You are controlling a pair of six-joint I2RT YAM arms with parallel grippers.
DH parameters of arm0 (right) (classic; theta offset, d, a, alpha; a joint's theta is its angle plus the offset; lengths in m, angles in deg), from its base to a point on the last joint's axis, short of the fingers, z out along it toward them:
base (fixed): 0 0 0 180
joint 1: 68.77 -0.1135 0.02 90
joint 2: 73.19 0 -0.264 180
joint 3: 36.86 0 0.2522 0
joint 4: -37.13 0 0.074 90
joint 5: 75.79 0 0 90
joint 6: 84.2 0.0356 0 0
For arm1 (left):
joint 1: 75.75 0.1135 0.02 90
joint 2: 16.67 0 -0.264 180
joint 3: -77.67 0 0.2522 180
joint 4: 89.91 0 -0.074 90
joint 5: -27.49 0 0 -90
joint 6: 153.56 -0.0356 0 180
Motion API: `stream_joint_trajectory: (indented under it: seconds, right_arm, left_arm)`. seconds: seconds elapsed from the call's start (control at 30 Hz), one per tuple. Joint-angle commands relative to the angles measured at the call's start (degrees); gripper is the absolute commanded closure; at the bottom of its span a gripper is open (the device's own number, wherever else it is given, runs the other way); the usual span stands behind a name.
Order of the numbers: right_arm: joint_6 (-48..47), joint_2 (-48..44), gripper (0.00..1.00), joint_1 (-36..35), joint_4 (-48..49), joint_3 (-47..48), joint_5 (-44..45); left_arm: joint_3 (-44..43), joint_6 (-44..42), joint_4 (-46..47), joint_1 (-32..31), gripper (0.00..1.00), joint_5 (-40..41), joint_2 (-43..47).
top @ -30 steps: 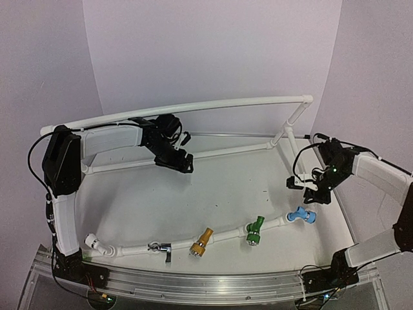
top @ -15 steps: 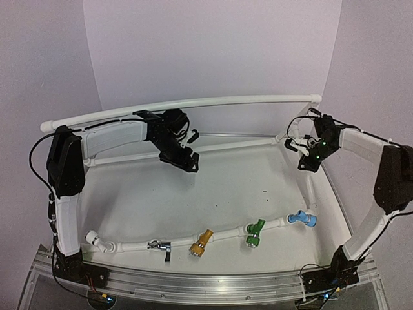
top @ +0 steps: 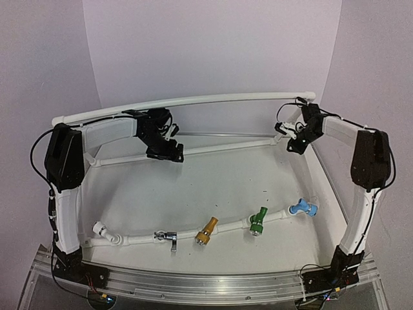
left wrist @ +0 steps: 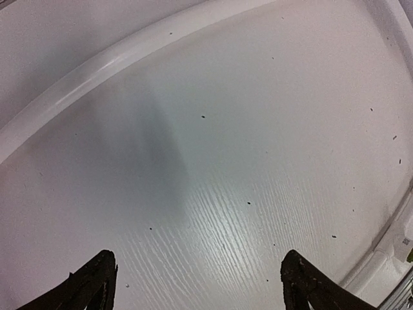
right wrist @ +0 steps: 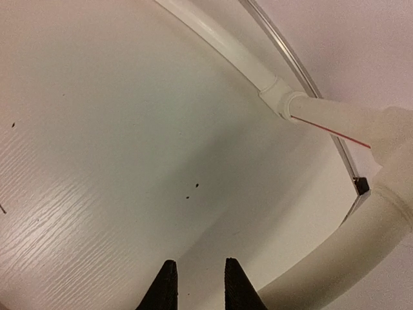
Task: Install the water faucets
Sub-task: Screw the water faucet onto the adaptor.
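Observation:
Four water faucets sit along the front white pipe (top: pixel 230 230): silver (top: pixel 169 238), yellow (top: pixel 206 231), green (top: pixel 257 221) and blue (top: pixel 302 207). My left gripper (top: pixel 169 155) hovers at the back left by the rear low pipe, far from them. In its wrist view the left gripper (left wrist: pixel 200 284) is open wide over bare board. My right gripper (top: pixel 293 143) is at the back right corner near the upright post. In its wrist view the right gripper (right wrist: pixel 199 284) shows a narrow gap with nothing in it.
A white pipe frame surrounds the white board (top: pixel 213 187): a high curved rail (top: pixel 193 101) at the back, a low rear pipe (left wrist: pixel 97 68), and a corner joint (right wrist: pixel 281 100). A white elbow fitting (top: pixel 100 230) ends the front pipe at left.
My right gripper has left the blue faucet's side and swung up to the back right corner. The left gripper drifted slightly back and left. The faucets stay on the pipe.

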Motion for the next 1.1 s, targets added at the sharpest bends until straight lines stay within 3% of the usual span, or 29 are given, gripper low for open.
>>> stream_joint_trajectory:
  seconds: [0.0,0.17,0.37,0.5,0.77,0.93,1.07]
  right_arm:
    - [-0.4,7.9,0.77,1.0,2.0,10.2,3.3]
    - [-1.4,12.8,0.77,1.1,1.8,18.9,5.7]
    - [-6.0,4.8,0.72,0.9,-3.1,11.5,0.5]
    - [-9.1,-2.4,0.53,0.4,-10.4,4.7,-3.5]
    - [-12.5,-13.5,0.30,0.3,-23.5,-2.8,-7.5]
    - [-17.8,-20.7,0.29,0.3,-31.7,-6.7,-6.9]
    - [-22.0,-26.3,0.36,0.8,-31.4,-14.7,-0.1]
  left_arm:
    - [-3.6,2.8,9.7,3.5,0.12,0.0,2.4]
    - [-6.6,1.7,7.9,4.0,0.12,-1.1,-0.3]
    - [-4.1,-1.9,6.4,2.5,0.11,-7.2,-0.4]
    - [-3.1,-5.4,3.3,0.0,0.04,-8.5,-1.3]
    - [-0.6,-6.9,3.1,-2.0,0.02,-8.2,-1.8]
    - [-1.3,-6.0,3.5,-2.3,0.02,-7.9,-2.3]
    - [-0.4,-4.9,4.6,-2.9,0.02,-7.9,-2.0]
